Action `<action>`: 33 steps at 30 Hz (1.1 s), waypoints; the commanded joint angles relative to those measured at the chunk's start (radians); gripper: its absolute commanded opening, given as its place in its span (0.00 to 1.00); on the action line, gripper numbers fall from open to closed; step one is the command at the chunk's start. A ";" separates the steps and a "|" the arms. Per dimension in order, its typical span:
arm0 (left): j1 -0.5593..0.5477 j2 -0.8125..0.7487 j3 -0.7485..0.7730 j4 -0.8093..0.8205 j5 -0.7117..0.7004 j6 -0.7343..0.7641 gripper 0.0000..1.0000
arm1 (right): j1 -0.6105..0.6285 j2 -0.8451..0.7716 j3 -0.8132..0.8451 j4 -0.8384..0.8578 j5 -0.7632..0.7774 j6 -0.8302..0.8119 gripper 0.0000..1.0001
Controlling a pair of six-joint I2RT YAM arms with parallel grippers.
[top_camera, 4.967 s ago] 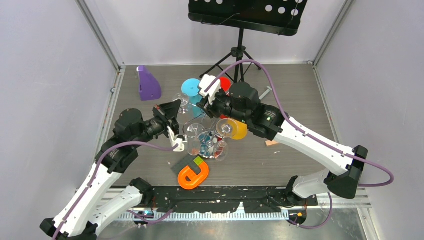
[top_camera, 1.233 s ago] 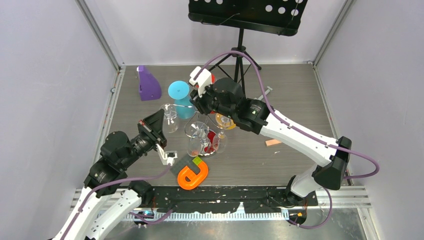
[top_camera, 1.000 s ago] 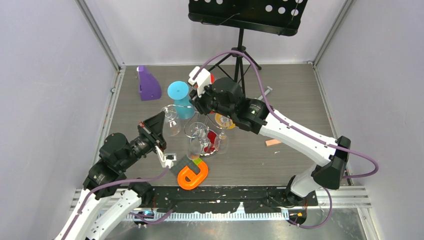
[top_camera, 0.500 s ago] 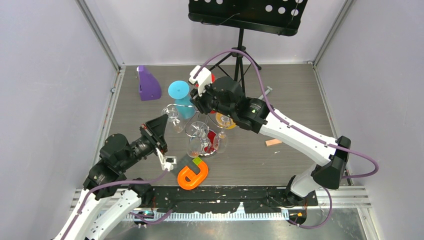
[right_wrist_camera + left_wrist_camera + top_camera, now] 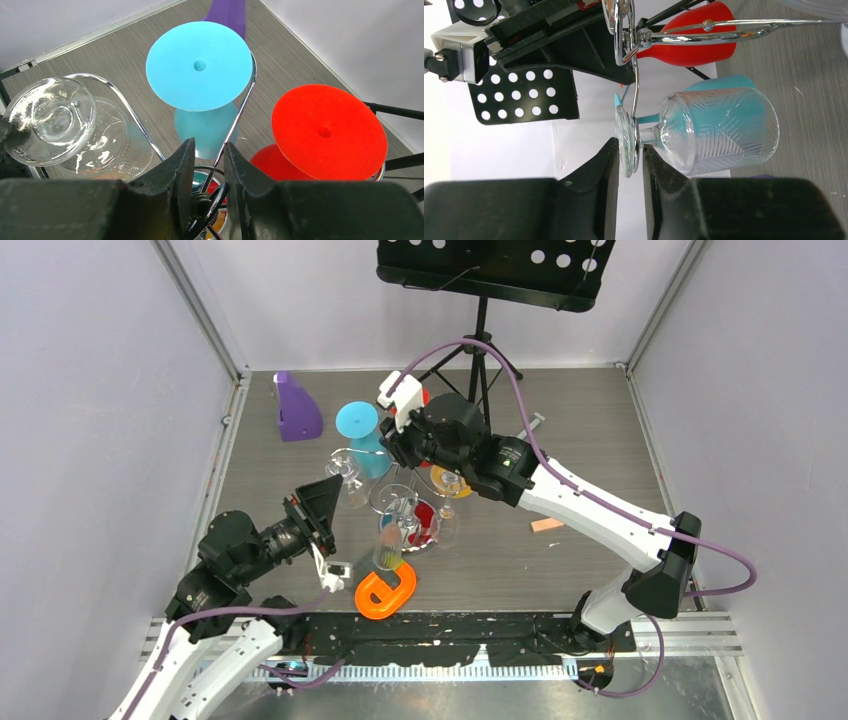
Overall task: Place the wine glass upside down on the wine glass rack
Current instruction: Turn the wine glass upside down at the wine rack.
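The clear ribbed wine glass [image 5: 719,130] [image 5: 347,478] hangs upside down from a curled arm [image 5: 704,32] of the chrome wine glass rack [image 5: 352,452]. My left gripper [image 5: 628,150] [image 5: 332,490] is open a little. The glass's round foot [image 5: 628,142] stands edge-on between its fingers, with a thin gap at the right finger. My right gripper [image 5: 209,150] [image 5: 398,453] is shut on the rack's top hub [image 5: 200,205], where the wire arms [image 5: 237,120] meet. The clear glass [image 5: 50,120] shows at the left of the right wrist view.
A blue glass [image 5: 199,65] [image 5: 358,422], a red glass [image 5: 327,132] and a yellow one [image 5: 450,482] also hang on the rack. Round about are a purple bottle [image 5: 296,408], an orange U-shaped piece [image 5: 385,590], a peach strip [image 5: 546,525] and the black music stand [image 5: 490,270].
My left jaws have gone from shut on the glass's foot to slightly parted, and the left wrist has shifted a little nearer. The glass stays hanging on the rack arm. The right arm has held still.
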 commanded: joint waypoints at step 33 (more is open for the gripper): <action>-0.005 -0.350 -0.145 0.101 -0.237 -1.185 1.00 | 0.001 0.035 0.082 -0.181 0.009 0.018 0.33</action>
